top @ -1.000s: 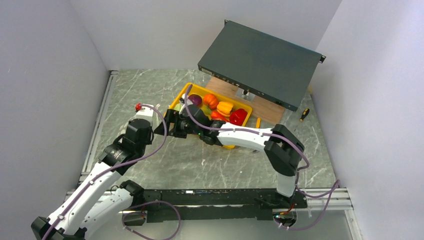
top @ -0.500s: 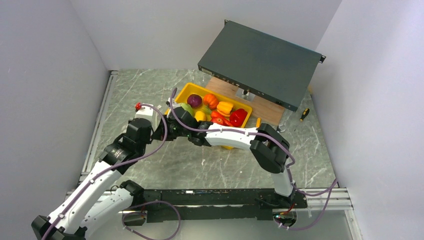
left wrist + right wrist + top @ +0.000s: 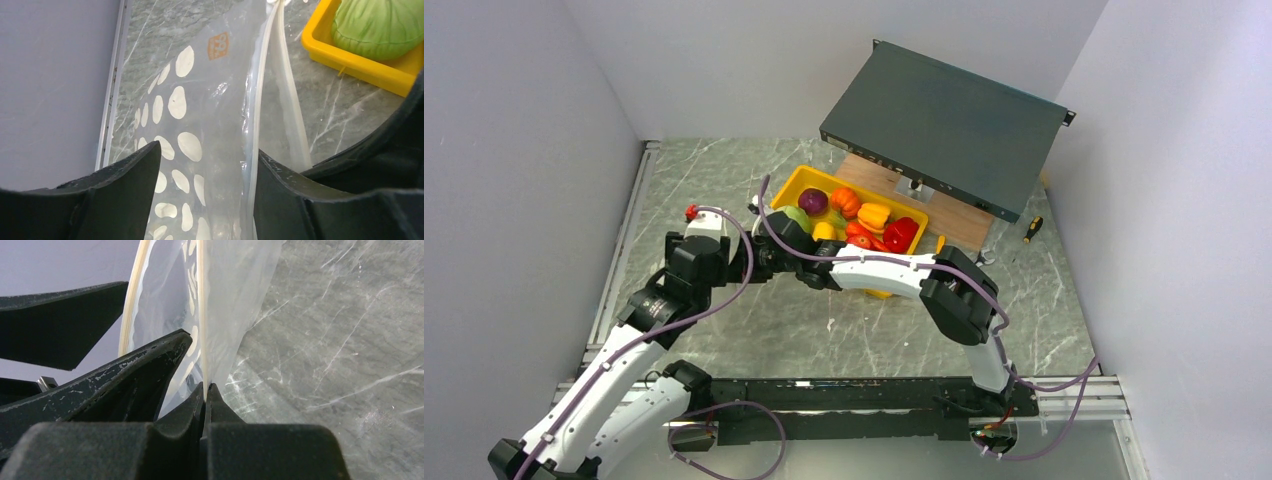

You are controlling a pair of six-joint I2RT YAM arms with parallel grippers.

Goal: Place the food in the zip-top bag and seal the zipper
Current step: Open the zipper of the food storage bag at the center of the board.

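Right jaws clamped shut on 1 zipper [image 3: 201, 315] lip, likely holding the zip-top bag [image 3: 200, 100] mouth open. Left jaws parted, straddling bag film, gripping nothing.

Food [image 3: 874, 215] in tray [image 3: 350, 62], bag [image 3: 200, 115] leftward

Clear, floppy zip-top bag [image 3: 200, 125], white-spotted with an orange label — zipper [image 3: 201, 315] unsealed, its two strips parted. Food [image 3: 872, 216] (green, purple, orange, yellow, red pieces) heaped in the yellow tray [image 3: 350, 62], just beside the bag.
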